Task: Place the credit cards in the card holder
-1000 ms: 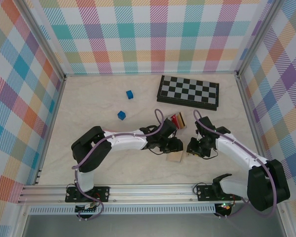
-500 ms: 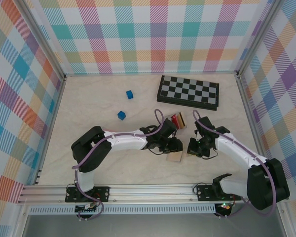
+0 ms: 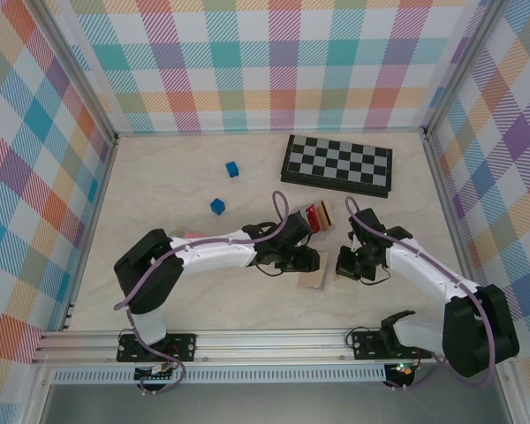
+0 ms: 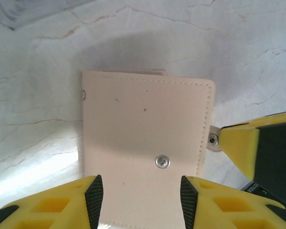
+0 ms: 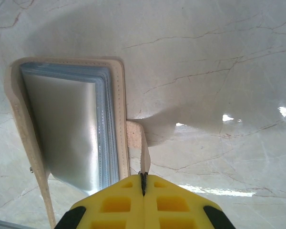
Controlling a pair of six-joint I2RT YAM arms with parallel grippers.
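Strap point(image 5: 136, 143) was the news: the right gripper point(image 5: 144, 181), half open a second earlier, had clamped flat on that little tab. The card holder point(image 5: 66, 138) lay just ahead and left of its fingertips, clear sleeves showing. (mika)

And the left gripper point(image 4: 140, 191)? (joss)

It had widened. Its jaws stood apart over the holder's near edge, with the snap point(image 4: 162, 161) just ahead between them. Whether the pads point(image 4: 62, 205) touched the cover couldn't be told. That arm's elbow had swung outward too. It looked like one side was holding the flap while the other eased off to open it or fetch a card, so probably no card was in yet. (mika)

Count? (joss)

One holder, one strap, two grippers. The credit cards point(image 3: 318, 216) sat in a small pile just beyond the left gripper, red showing, too small to count. Further out were two blue cubes point(image 3: 232, 168) and one chessboard point(image 3: 337, 164). (mika)
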